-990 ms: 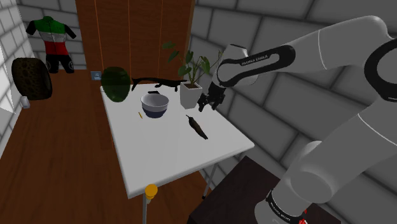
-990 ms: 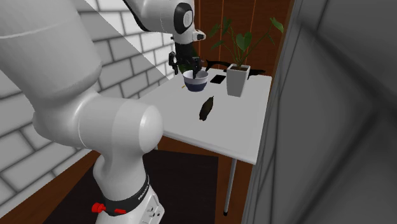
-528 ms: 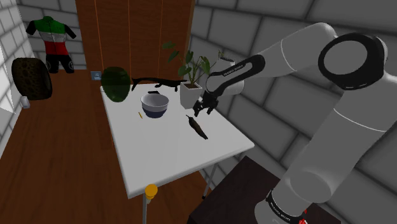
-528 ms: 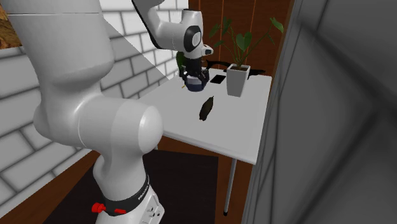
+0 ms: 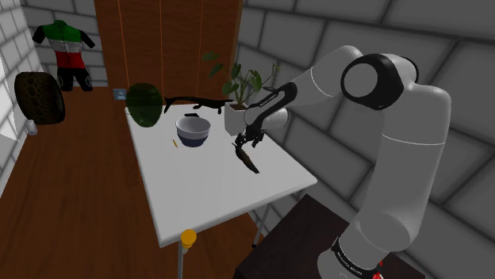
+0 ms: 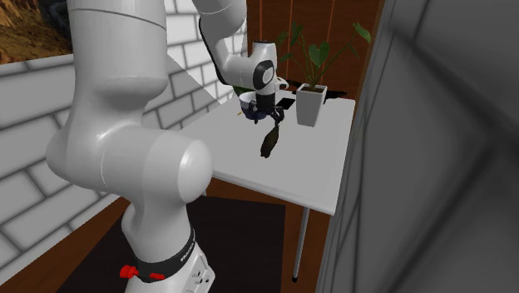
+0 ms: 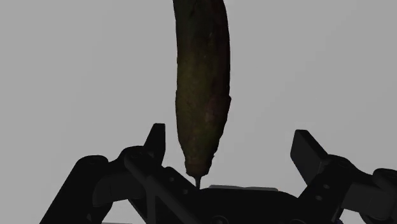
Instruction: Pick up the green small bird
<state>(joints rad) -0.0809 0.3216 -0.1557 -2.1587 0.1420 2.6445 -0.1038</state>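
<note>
Small bird (image 5: 249,160), drawn a dark olive, is found lying flat on the white table (image 5: 198,198), a little right of the shoulder view's centre, below the white plant pot (image 5: 237,117) and the bowl (image 5: 193,131) in that frame. It lies apart from the other things, so free room is left along both long sides for the fingers. The gripper (image 5: 244,139) is hung just above the bird's upper end. In the wrist view the fingers (image 7: 156,141) are seen spread wide, with the bird's (image 7: 202,83) narrow end between them and touched by neither, so nothing is grasped. The spread is judged to be meant for straddling the body. The arm is arched up from the stand at the shoulder view's lower right and bent near the upper right, and the forearm is sloped down and leftward, the hand being pointed at the table. In the second exterior view the gripper (image 6: 271,119) is set directly over the bird (image 6: 269,143), above the frame's centre.
</note>
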